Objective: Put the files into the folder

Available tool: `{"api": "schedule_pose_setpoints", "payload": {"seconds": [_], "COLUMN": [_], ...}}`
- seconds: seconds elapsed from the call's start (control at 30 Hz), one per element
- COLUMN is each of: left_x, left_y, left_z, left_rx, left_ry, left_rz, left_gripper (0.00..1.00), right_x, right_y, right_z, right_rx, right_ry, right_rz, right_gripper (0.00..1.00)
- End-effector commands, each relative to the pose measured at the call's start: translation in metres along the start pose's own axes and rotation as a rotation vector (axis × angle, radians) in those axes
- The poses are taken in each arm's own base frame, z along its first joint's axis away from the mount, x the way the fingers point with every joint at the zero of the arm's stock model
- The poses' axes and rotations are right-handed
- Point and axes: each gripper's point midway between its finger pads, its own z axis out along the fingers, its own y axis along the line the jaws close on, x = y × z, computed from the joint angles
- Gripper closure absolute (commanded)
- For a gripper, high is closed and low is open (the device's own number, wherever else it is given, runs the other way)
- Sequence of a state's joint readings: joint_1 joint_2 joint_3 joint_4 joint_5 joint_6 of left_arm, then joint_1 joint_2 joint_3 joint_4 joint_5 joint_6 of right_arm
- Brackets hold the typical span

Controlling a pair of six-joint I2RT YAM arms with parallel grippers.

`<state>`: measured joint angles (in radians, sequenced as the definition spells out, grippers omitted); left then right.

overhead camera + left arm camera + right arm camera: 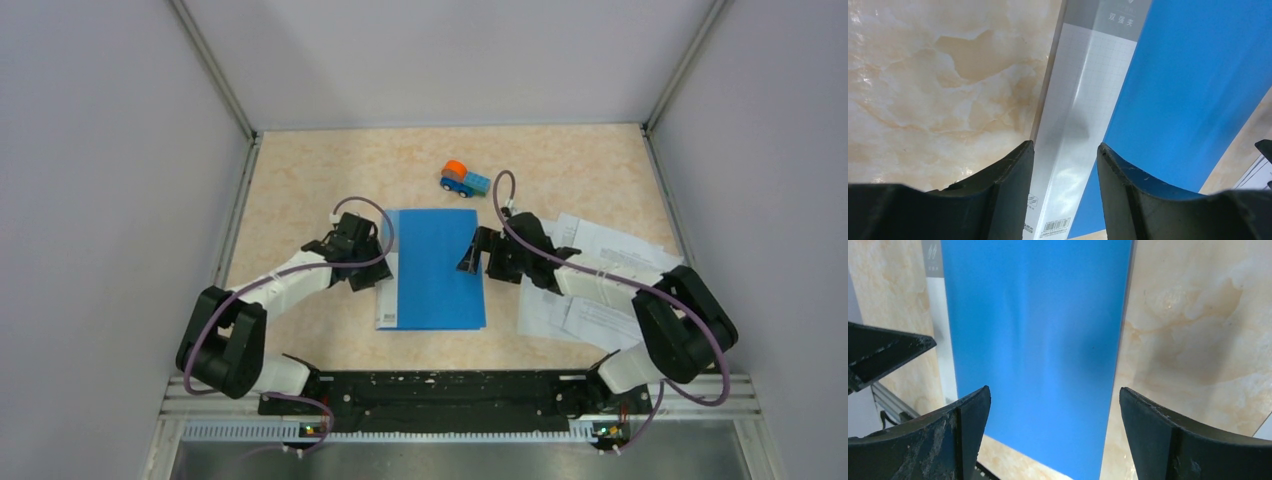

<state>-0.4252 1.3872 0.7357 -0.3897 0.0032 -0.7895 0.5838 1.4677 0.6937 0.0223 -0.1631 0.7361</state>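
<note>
The folder (435, 268) is lying closed mid-table, its inside hidden; the left gripper (1065, 147) is hovering part-open, empty, over its spine strip (1083, 100), printed 双强夹 with a barcode; the right gripper (1052, 392) is gaping wide, empty, over the right edge; the files (610, 250) are lying just right; a truck (465, 179) is sitting beyond.

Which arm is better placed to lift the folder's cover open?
Right. The right gripper, open, hangs at the free edge of the folder; the left gripper, also open, straddles the pale spine strip, the hinge side.
</note>
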Motion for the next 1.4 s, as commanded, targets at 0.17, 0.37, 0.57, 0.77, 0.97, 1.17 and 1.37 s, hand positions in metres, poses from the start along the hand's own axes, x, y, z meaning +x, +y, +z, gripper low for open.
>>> {"api": "schedule_pose_setpoints", "payload": {"seconds": [0.17, 0.37, 0.57, 0.77, 0.97, 1.17, 1.37], "left_x": [-0.033, -0.046, -0.113, -0.170, -0.163, -0.132, -0.113], "left_y": [-0.033, -0.019, -0.050, -0.064, -0.060, -0.040, -0.027], "left_z": [-0.018, -0.004, 0.006, 0.030, 0.015, -0.012, -0.049], "left_rx": [0.056, -0.080, -0.106, -0.021, 0.094, 0.096, 0.098], "left_ry": [-0.045, -0.019, -0.121, -0.123, -0.045, -0.006, -0.028], "left_rz": [0.127, 0.230, 0.280, 0.188, 0.056, 0.006, -0.006], "left_gripper": [0.41, 0.41, 0.26, 0.27, 0.29, 0.30, 0.31], "right_x": [0.029, 0.036, 0.073, 0.099, 0.112, 0.120, 0.128], "right_y": [0.003, 0.003, 0.045, 0.086, 0.124, 0.159, 0.177], "right_z": [-0.033, -0.039, -0.046, -0.050, -0.049, -0.034, -0.011], "right_rx": [-0.013, -0.017, -0.081, -0.164, -0.225, -0.259, -0.341], "right_ry": [0.030, 0.031, 0.065, 0.017, -0.074, -0.148, -0.202], "right_rz": [0.015, 0.031, 0.038, 0.158, 0.290, 0.379, 0.495], "right_gripper": [0.01, 0.02, 0.02, 0.02, 0.03, 0.07, 0.11]}}
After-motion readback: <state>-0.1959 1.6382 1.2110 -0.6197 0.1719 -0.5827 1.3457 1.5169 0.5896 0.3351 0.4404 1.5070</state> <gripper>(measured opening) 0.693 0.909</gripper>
